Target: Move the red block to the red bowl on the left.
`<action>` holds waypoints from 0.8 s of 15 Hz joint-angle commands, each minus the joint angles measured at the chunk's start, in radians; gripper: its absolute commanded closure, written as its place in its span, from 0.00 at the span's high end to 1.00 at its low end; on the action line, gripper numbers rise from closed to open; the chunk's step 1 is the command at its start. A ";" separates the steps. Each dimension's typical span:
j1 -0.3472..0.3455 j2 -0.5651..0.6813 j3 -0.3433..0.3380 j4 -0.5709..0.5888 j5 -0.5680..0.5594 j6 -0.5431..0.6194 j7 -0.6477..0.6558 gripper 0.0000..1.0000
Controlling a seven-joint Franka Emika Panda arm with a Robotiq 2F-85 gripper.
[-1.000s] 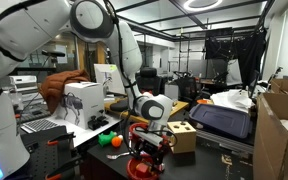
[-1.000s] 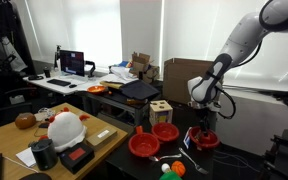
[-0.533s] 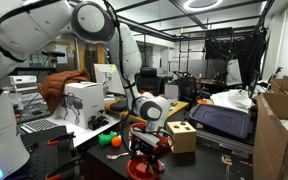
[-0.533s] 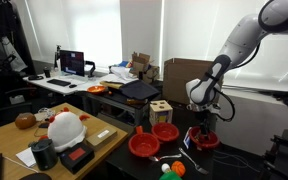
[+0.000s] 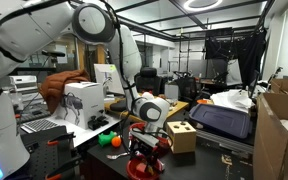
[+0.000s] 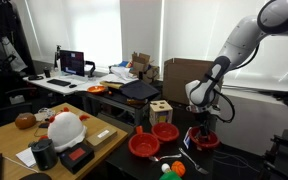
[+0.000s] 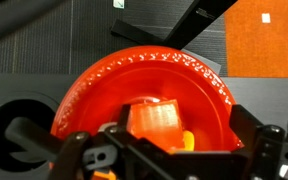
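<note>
Gripper (image 7: 170, 152) hangs wide open right above the red block (image 7: 156, 118) inside a red bowl (image 7: 92, 88); guessing pickup's next: close, lift.

In the wrist view the jaws come in from the bottom edge, which cuts them off. Their dark body hides the near rim of the red bowl (image 7: 144, 75) and the lower part of the red block (image 7: 154, 115). A dark round thing (image 7: 12, 135) at lower left is blurred and cannot be identified. In the second exterior view the block is too small to pick out, and in both the jaws partly cover the bowl.
</note>
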 commanded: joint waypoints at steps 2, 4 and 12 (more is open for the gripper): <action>0.004 -0.011 -0.013 0.002 -0.011 0.002 -0.002 1.00; -0.004 -0.028 -0.014 -0.007 -0.006 -0.002 -0.005 1.00; -0.023 -0.056 -0.006 -0.016 0.009 -0.014 -0.018 1.00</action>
